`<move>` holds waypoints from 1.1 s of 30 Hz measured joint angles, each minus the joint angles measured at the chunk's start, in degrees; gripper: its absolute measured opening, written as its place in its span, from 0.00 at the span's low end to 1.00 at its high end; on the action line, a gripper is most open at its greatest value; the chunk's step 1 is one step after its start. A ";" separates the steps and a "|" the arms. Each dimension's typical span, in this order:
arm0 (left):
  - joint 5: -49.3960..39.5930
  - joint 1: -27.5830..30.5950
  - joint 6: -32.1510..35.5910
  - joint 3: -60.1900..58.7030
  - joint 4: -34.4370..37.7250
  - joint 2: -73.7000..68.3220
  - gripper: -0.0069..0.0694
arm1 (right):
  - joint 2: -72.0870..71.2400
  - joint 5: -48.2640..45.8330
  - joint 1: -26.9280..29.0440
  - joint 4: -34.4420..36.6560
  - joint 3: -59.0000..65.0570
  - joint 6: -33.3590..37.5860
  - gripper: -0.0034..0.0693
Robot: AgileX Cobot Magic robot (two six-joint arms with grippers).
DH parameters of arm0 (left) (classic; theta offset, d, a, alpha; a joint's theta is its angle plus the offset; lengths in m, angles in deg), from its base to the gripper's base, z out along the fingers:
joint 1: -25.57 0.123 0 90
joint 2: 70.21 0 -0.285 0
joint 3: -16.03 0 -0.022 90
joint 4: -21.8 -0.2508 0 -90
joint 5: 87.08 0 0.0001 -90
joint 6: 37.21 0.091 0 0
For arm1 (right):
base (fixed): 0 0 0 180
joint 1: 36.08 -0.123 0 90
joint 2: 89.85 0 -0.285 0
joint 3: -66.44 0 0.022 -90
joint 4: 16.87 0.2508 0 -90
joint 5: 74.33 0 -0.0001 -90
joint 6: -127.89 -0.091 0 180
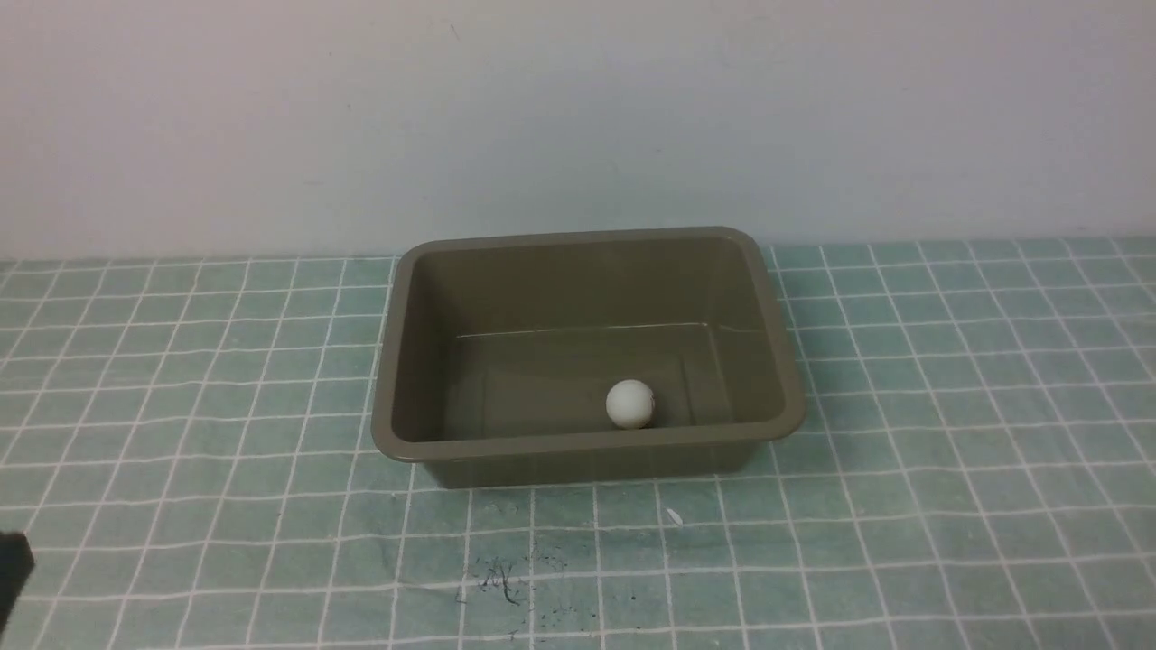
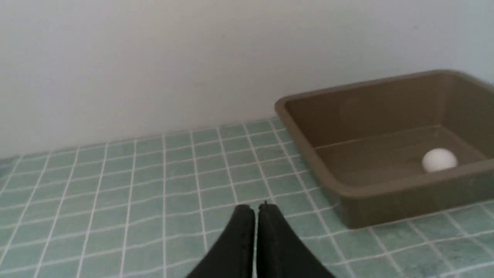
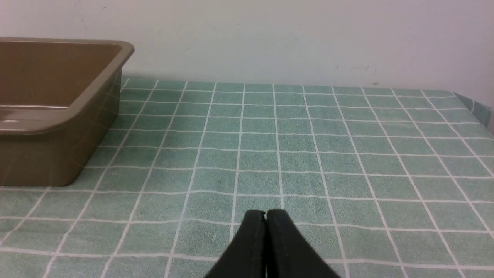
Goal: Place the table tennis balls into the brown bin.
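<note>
The brown bin (image 1: 587, 447) stands at the middle of the table near the wall. One white table tennis ball (image 1: 629, 403) lies on its floor by the near wall, right of centre. In the left wrist view the bin (image 2: 370, 193) and the ball (image 2: 439, 160) lie off to one side of my left gripper (image 2: 256, 208), which is shut and empty over the cloth. My right gripper (image 3: 265, 214) is shut and empty too, well clear of the bin (image 3: 58, 123). In the front view only a dark tip of the left arm (image 1: 13, 569) shows; the right arm is out of view.
A green checked cloth (image 1: 903, 506) covers the table. A pale wall rises right behind the bin. Small dark scribble marks (image 1: 501, 578) and a white speck (image 1: 674, 516) lie on the cloth in front of the bin. The table's right edge (image 3: 476, 106) shows in the right wrist view.
</note>
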 joint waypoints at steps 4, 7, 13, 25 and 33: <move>1.93 3.23 0.57 -10.89 -1.26 5.63 0.08 | 0.00 0.00 0.00 0.00 0.00 0.00 0.03; 0.44 3.94 0.57 -12.81 -1.35 6.09 0.08 | 0.00 0.00 0.00 -0.06 0.00 0.00 0.03; 0.11 4.20 0.57 -12.81 -0.31 6.09 0.08 | 0.00 0.00 0.00 -0.06 0.00 0.00 0.03; -0.01 4.20 0.62 -12.81 1.83 6.09 0.08 | 0.00 0.00 0.00 -0.16 0.00 0.00 0.03; -0.01 4.20 0.62 -12.81 1.83 6.09 0.08 | 0.00 0.00 0.00 -0.16 0.00 0.00 0.03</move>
